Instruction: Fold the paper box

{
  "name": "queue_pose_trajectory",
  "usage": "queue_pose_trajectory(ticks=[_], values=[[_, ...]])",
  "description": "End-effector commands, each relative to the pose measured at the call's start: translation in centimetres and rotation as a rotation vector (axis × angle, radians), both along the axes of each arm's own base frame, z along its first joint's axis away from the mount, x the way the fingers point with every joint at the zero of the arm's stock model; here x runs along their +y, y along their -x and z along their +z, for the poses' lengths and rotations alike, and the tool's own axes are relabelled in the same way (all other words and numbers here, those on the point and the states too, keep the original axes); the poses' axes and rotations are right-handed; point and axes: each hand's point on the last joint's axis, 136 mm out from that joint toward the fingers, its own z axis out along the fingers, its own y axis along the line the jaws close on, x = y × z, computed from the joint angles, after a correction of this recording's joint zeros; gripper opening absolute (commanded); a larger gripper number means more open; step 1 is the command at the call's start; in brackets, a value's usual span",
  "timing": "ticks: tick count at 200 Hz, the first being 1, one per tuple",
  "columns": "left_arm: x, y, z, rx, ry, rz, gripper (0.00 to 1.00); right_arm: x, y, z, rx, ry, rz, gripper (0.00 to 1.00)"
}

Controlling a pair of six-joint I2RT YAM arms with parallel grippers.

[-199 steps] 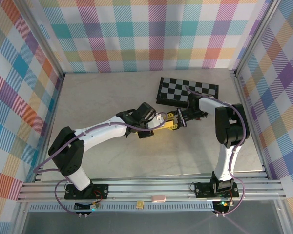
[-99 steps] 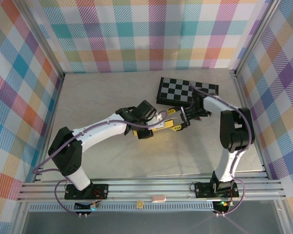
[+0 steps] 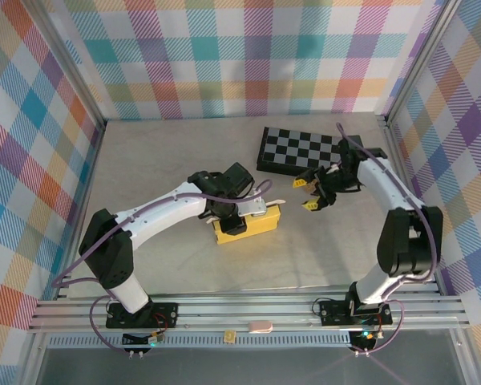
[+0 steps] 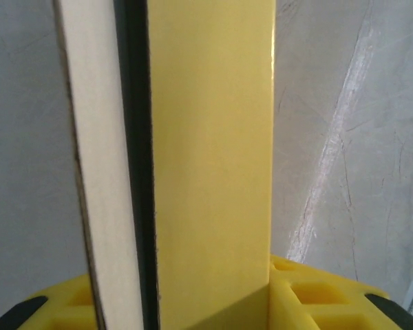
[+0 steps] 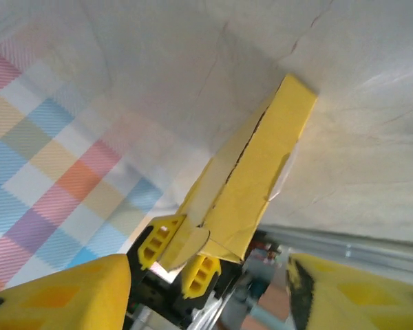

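The paper box (image 3: pixel 266 222) lies mid-table, long axis running left to right with its right end swung a touch farther away. The left gripper (image 3: pixel 239 218) sits on its left half, jaws closed across the cardboard, a yellow wall and a pale flap standing between the fingers. The right gripper (image 3: pixel 307 194) hangs just off the box's right end and slightly farther back, jaws spread wide and empty, pointing at that end across bare table (image 3: pixel 168 160), with the checkered board (image 3: pixel 293 148) close behind it on the far side.
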Motion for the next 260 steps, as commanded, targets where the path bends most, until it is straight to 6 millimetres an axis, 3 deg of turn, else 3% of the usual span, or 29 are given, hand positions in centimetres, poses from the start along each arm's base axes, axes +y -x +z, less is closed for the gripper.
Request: queue_pose_trajectory(ticks=[1,25,48,65,148,201,260], values=[[0.9,0.5,-0.3,0.057,-0.020,0.035,0.41,-2.5,-0.9,2.4,-0.293,0.225,0.072,0.42],[0.9,-0.2,-0.3,0.046,0.002,0.060,0.43,-1.3,-1.1,3.7,-0.621,0.366,0.276,0.30],[0.8,-0.6,0.0,0.045,0.017,0.068,0.44,1.6,-0.1,5.0,-0.946,0.429,0.527,0.30],[0.5,-0.6,0.1,0.047,0.021,0.063,0.44,2.5,0.5,4.9,-1.050,0.435,0.653,0.30],[0.5,-1.0,0.2,0.043,0.009,0.058,0.44,5.0,2.1,1.3,-1.116,0.413,1.156,0.41],[0.3,-1.1,0.6,0.040,0.019,0.058,0.45,7.2,1.5,1.5,-1.111,0.304,1.216,0.39],[-0.2,-1.4,2.0,0.018,0.058,0.064,0.46,6.7,1.4,0.2,-1.070,0.350,1.237,0.34]])
